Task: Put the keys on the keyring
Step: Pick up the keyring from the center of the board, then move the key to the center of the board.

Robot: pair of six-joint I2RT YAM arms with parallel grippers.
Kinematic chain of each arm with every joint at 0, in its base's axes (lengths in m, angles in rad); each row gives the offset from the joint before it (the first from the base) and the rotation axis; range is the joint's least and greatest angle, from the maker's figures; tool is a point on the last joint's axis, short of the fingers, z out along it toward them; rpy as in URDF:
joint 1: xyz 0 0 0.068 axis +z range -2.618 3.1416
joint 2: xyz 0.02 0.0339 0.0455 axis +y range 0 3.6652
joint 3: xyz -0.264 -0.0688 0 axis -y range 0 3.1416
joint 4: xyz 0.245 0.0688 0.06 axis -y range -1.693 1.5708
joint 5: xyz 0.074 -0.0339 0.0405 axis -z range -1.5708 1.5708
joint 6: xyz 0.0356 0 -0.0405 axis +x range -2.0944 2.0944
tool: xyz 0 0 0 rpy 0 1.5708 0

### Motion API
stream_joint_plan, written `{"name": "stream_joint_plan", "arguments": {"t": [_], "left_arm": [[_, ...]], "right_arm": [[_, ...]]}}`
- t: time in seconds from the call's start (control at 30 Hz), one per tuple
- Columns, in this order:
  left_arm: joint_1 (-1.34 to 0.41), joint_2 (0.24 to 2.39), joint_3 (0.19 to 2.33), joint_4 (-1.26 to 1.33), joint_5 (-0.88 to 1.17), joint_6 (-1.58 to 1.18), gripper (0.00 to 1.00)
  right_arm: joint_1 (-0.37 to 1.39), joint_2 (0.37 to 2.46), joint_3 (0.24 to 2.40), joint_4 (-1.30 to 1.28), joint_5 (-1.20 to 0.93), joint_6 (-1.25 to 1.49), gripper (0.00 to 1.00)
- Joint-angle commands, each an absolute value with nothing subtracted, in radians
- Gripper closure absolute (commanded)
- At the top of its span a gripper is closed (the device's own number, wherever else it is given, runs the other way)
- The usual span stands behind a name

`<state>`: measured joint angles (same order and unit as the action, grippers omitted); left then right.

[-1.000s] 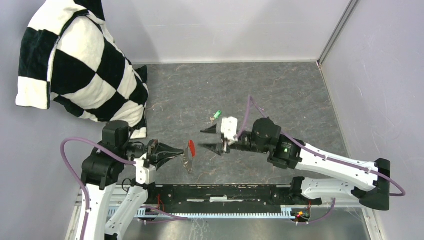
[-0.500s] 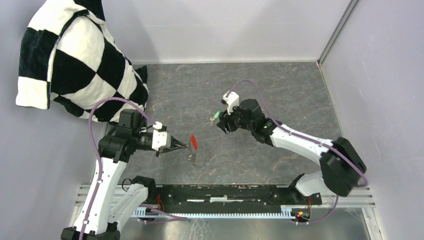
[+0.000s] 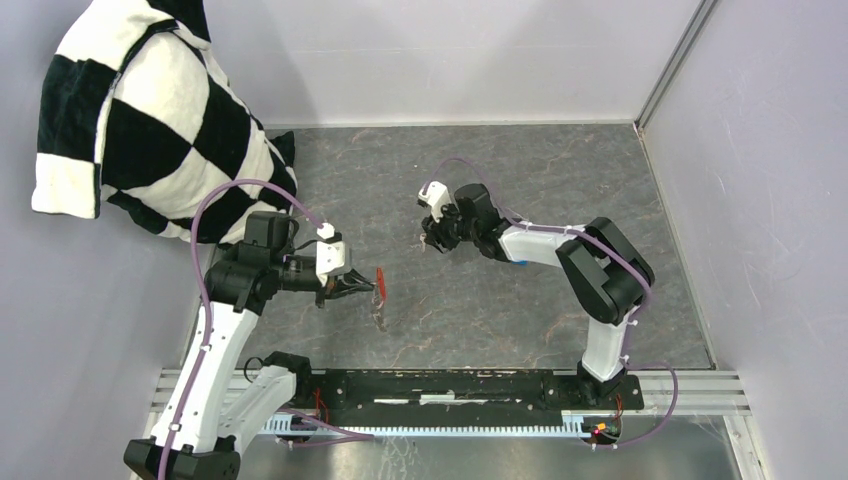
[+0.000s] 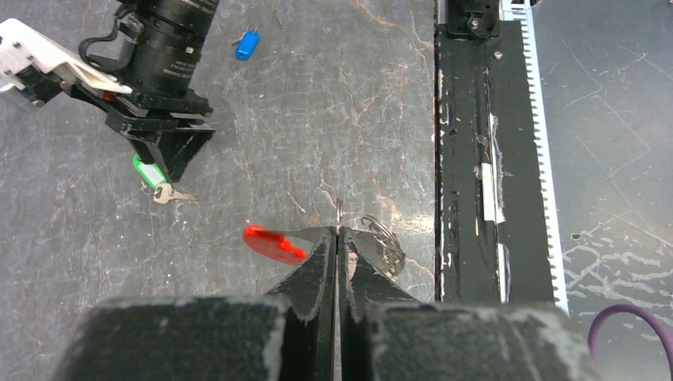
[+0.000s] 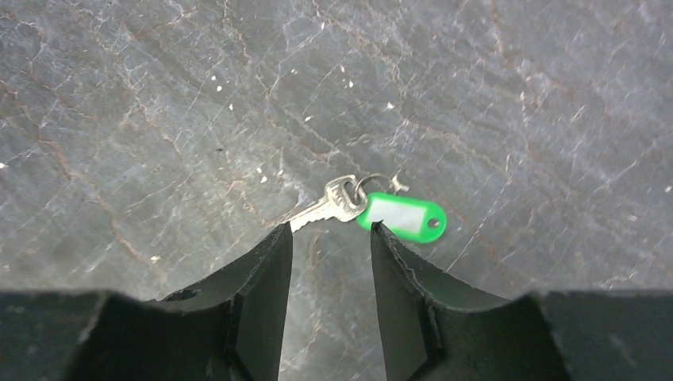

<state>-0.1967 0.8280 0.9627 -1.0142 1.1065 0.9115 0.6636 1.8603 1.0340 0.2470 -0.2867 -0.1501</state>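
Left wrist view: left claw [image 4: 338,232] clenched on keyring [image 4: 382,236]; right claw [image 5: 329,230] parted above green key [image 5: 401,216].

Your left gripper [image 3: 370,290] sits pinched tight, centre-left; your right gripper [image 3: 430,242], arm reaching to upper centre, points down, fingers apart.

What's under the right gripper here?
The green key lies flat on the table just below the right gripper, its blade pointing toward the left fingertip in the right wrist view. In the left wrist view the gripper covers part of its green head.
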Motion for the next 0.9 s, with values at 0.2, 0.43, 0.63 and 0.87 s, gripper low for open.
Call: {"name": "stream_joint_plan", "arguments": {"t": [0.2,0.43,0.63,0.87], "left_arm": [[-0.196,0.806,0.954,-0.983,1.104,0.828,0.98],[-0.196,0.799,0.952,-0.982,1.098,0.838,0.98],[-0.196,0.799,0.946,-0.981,1.101,0.862,0.98],[-0.196,0.797,0.961,-0.982,1.085,0.866,0.98]], "right_arm": [[0.629,1.992,1.240,0.191,-0.433,-0.330,0.58],[0.626,1.999,1.221,0.148,-0.416,-0.309,0.55],[0.632,2.014,1.205,0.140,-0.387,-0.286,0.52],[0.633,2.065,1.256,0.125,-0.354,-0.264,0.56]]}}
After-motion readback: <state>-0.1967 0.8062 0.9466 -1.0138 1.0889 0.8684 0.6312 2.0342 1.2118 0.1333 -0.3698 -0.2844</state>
